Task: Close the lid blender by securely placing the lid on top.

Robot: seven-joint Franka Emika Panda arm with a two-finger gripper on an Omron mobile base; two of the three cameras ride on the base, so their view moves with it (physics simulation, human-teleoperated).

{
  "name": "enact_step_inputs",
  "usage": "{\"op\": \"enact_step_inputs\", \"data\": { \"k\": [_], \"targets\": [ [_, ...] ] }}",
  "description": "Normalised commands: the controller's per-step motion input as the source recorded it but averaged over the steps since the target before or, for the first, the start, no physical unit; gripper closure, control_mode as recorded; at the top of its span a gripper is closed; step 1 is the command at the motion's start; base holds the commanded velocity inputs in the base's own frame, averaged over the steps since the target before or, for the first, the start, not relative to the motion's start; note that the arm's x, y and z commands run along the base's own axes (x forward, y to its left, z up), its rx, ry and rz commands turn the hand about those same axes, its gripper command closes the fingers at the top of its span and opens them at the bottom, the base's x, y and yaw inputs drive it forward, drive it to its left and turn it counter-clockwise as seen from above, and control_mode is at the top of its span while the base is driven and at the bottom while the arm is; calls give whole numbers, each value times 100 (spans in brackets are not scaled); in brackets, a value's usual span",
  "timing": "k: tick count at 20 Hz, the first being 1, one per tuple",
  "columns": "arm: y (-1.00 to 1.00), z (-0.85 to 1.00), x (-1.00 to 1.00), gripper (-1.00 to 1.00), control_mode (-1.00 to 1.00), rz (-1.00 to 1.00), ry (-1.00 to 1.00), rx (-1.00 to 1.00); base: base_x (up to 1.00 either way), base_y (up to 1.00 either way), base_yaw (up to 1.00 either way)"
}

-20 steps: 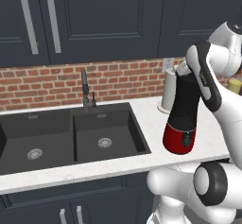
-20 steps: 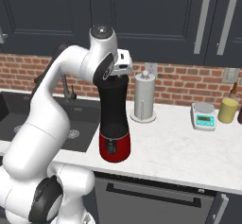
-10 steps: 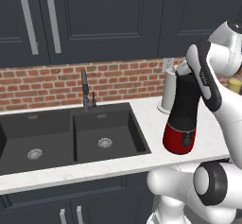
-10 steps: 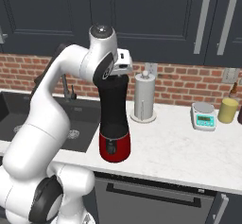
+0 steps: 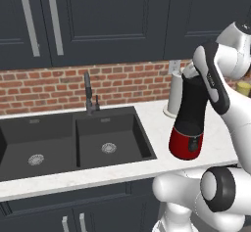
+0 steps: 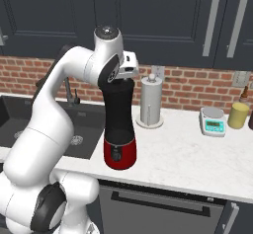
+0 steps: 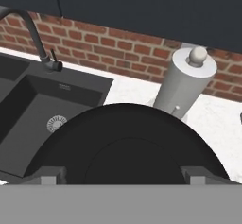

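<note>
The blender (image 6: 118,124) stands upright on the white counter near the front edge, a black jar on a glossy red base (image 5: 187,145). The black round lid (image 7: 125,152) lies flat on the jar's top and covers its mouth in the hand view. My gripper (image 7: 123,176) hovers directly over it, pointing down, with one fingertip showing at each side of the lid, spread wide and apart from its rim. In the right base view the hand (image 6: 124,69) sits right above the jar top. The gripper is open and holds nothing.
A white paper-towel roll (image 6: 151,102) stands just behind the blender by the brick wall. The dark double sink (image 5: 73,143) and its faucet (image 5: 88,91) lie to the left. A small scale (image 6: 213,122) and a yellow bottle (image 6: 238,115) sit at the far right.
The fingers have spread from shut to wide open, letting go of the lid on the jar. Arm and blender have stayed in place.
</note>
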Motion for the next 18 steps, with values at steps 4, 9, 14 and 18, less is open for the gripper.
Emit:
{"op": "enact_step_inputs", "data": {
  "k": [4,9,14,18],
  "targets": [
    [-7,-21,-21,-100,-100,0,0,0,0,0,0],
    [-14,-1,-42,-100,-100,-1,-3,0,0,0,0],
    [-17,0,-52,-100,-100,-3,-10,0,0,0,0],
    [-16,0,-60,-100,-100,-2,-8,0,0,0,0]
  ]
}}
